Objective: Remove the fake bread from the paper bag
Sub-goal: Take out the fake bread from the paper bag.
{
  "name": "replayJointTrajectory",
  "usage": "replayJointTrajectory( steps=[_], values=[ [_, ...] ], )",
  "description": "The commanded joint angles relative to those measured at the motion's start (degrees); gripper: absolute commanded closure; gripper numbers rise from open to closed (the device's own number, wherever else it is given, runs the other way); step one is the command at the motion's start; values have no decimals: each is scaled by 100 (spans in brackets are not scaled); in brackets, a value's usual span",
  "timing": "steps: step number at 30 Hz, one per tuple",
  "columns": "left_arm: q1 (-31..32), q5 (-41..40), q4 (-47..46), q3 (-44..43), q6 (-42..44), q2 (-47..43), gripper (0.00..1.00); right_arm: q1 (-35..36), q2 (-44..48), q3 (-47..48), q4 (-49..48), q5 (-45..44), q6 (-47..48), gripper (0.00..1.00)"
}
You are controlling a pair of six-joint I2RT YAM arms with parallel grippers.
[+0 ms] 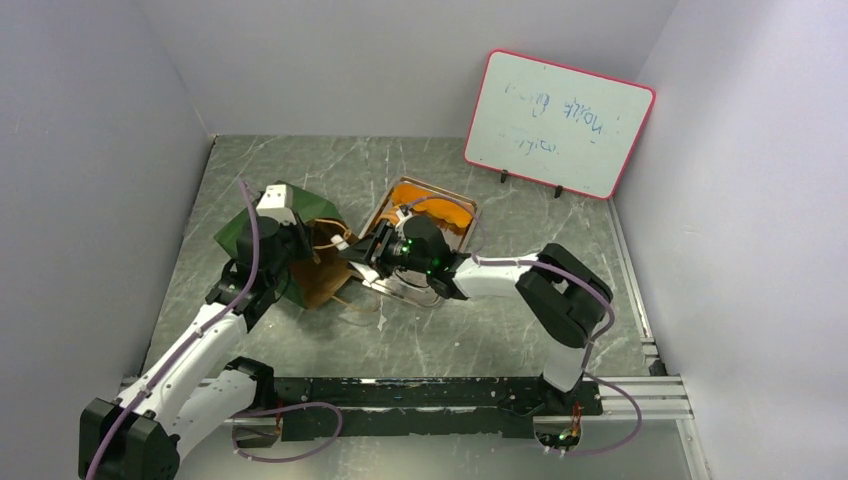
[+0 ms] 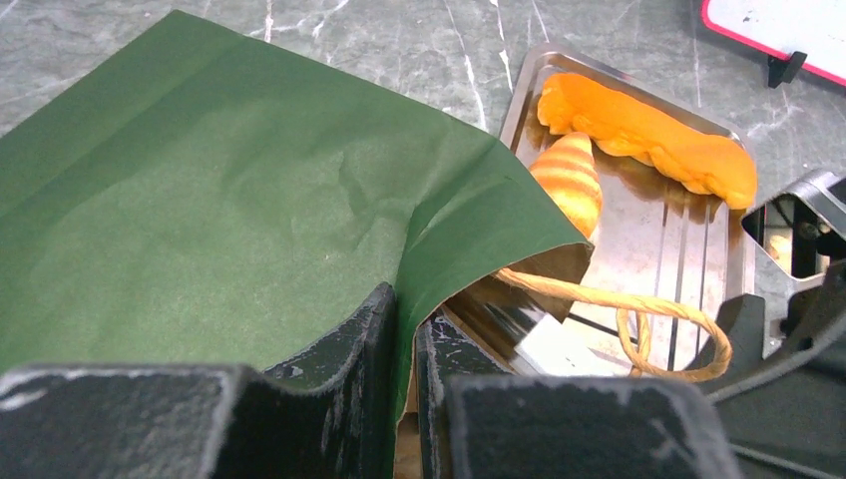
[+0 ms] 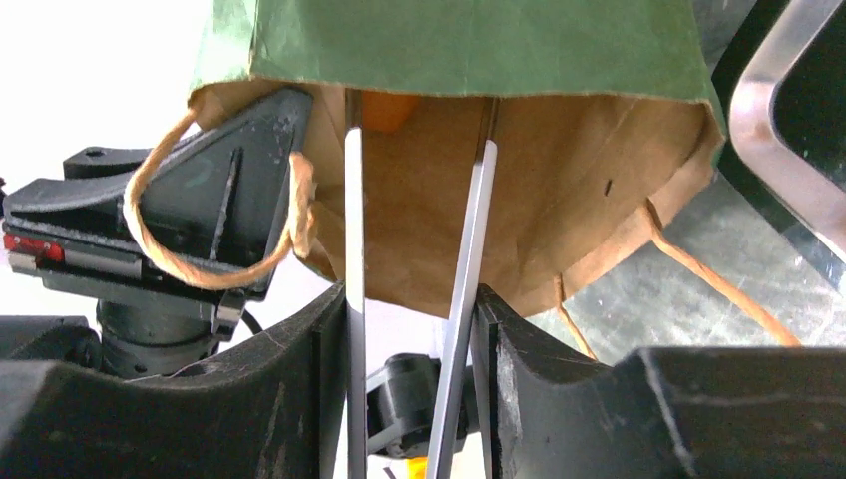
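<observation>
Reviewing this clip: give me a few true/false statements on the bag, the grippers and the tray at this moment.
1. The left gripper pinches the edge of the bag. True.
2. The bag stands upright. False: it lies on its side, mouth toward the tray.
3. The tray holds bread. True.
4. The right gripper is empty. False: it holds tongs that reach into the bag's mouth.
</observation>
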State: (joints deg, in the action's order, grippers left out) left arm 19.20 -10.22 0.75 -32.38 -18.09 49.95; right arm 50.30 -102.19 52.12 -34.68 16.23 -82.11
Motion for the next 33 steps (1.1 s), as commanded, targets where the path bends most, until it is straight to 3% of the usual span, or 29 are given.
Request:
replayJointTrajectory(
  steps=[1,30,33],
  values=[
    [-30,143,-307,72,-72,80,93,-29,-256,339,-264,109,-89,56],
    [-30,201,-514,180,-10,186,93,-115,-1232,1342,145,503,-348,52],
    [-30,179,-506,163,5,172,93,-132,-1320,1291,17,620,-509,57]
  ],
)
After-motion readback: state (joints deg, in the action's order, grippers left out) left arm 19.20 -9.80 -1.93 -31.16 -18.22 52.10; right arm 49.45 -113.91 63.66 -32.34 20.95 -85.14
